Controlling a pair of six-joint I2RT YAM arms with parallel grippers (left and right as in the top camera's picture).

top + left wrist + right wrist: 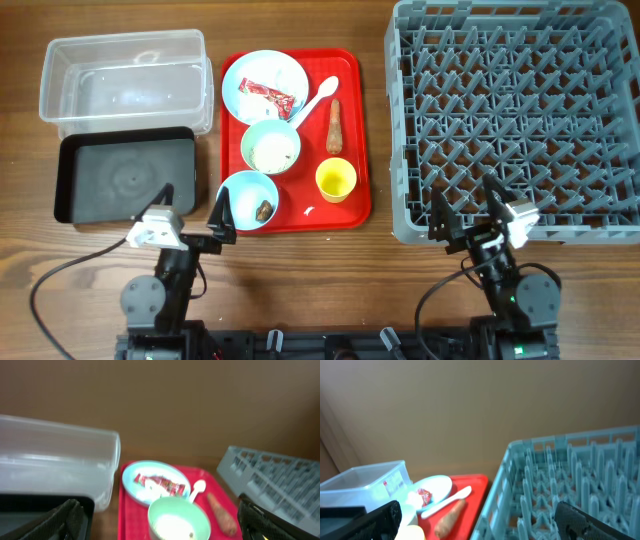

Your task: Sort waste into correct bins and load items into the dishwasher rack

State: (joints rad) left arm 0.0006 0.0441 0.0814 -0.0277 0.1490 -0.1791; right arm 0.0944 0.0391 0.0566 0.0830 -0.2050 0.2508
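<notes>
On the red serving tray (352,120) a pale blue plate (250,72) carries a red-and-white wrapper (272,95). Beside it lie a white spoon (318,98) and an orange-brown stick (334,127). One bowl (271,147) holds white rice. The nearer bowl (240,190) holds a brown lump (264,210). A yellow cup (335,180) stands upright. My left gripper (192,208) hovers open near the tray's front left corner, facing the rice bowl (177,517). My right gripper (468,208) is open over the grey rack's (520,120) front edge. Both are empty.
A clear tub (125,80) stands at the back left, with a black tray (125,178) just in front of it. A small white scrap (310,211) lies on the red tray's front edge. Bare wooden table lies in front, around both arm bases.
</notes>
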